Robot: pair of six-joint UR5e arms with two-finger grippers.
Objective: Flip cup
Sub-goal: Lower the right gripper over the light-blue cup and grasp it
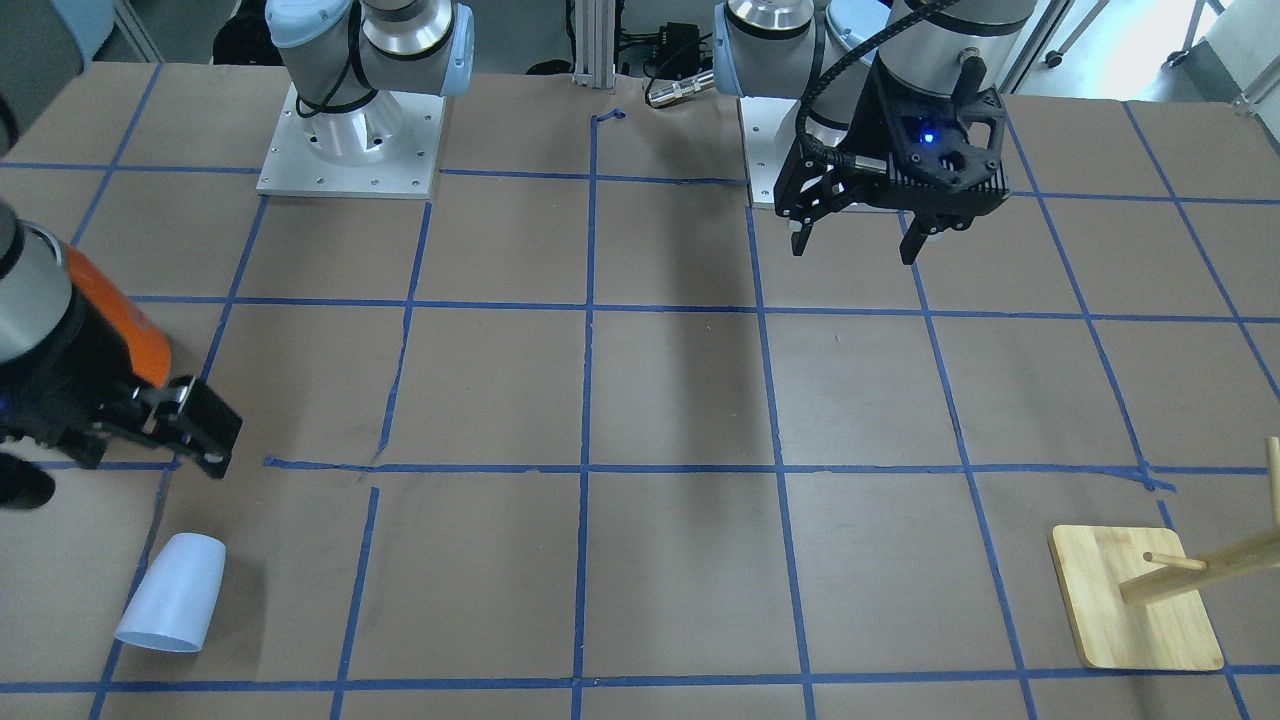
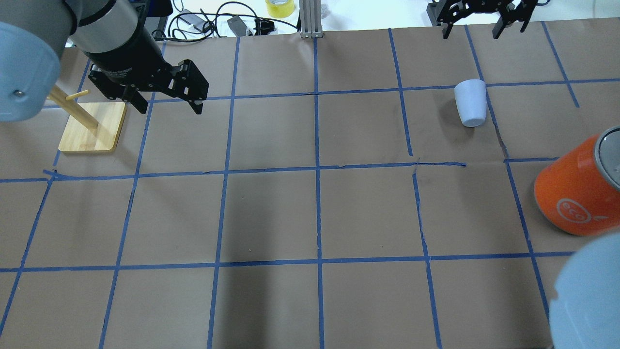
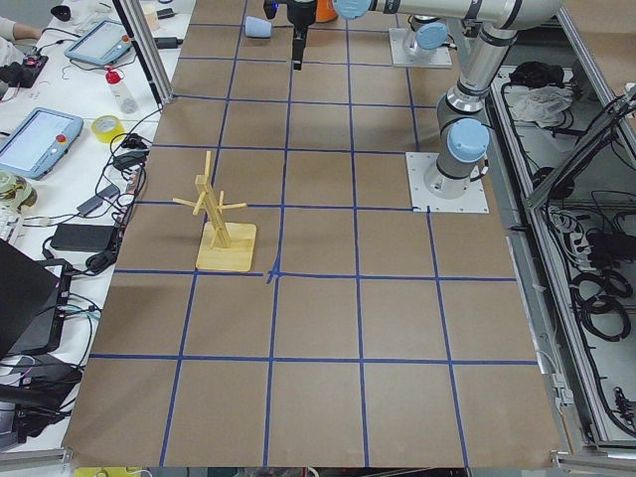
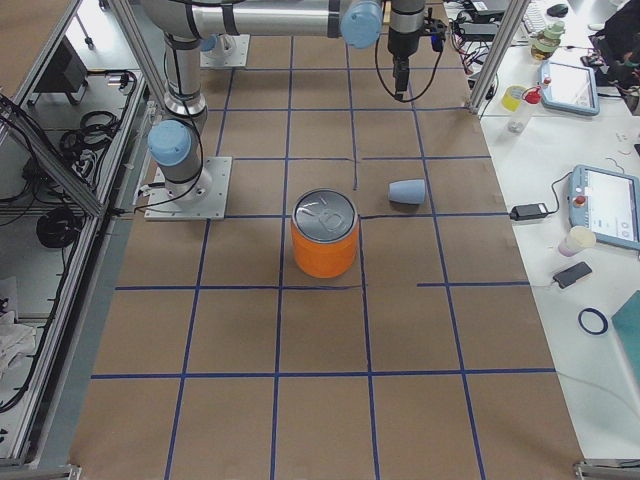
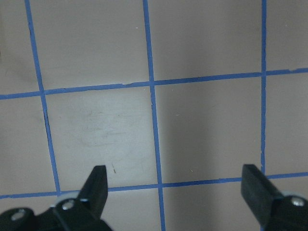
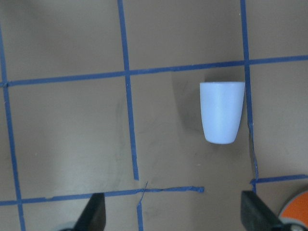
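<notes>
The pale blue cup (image 1: pixel 170 595) lies on its side on the brown paper, mouth away from the robot. It also shows in the overhead view (image 2: pixel 471 103), the exterior right view (image 4: pixel 407 191) and the right wrist view (image 6: pixel 221 111). My right gripper (image 2: pixel 472 30) hangs high over the table near the cup, open and empty, not touching it; the cup sits ahead of its spread fingers (image 6: pixel 94 211). My left gripper (image 2: pixel 168 104) is open and empty above the left half of the table (image 1: pixel 855 245), with only taped paper under it.
A large orange can (image 2: pixel 576 189) with a silver top (image 4: pixel 324 235) stands on the robot's side of the cup. A wooden peg stand on a square base (image 2: pixel 92 128) (image 1: pixel 1135 600) stands at the far left of the table. Blue tape lines grid the table.
</notes>
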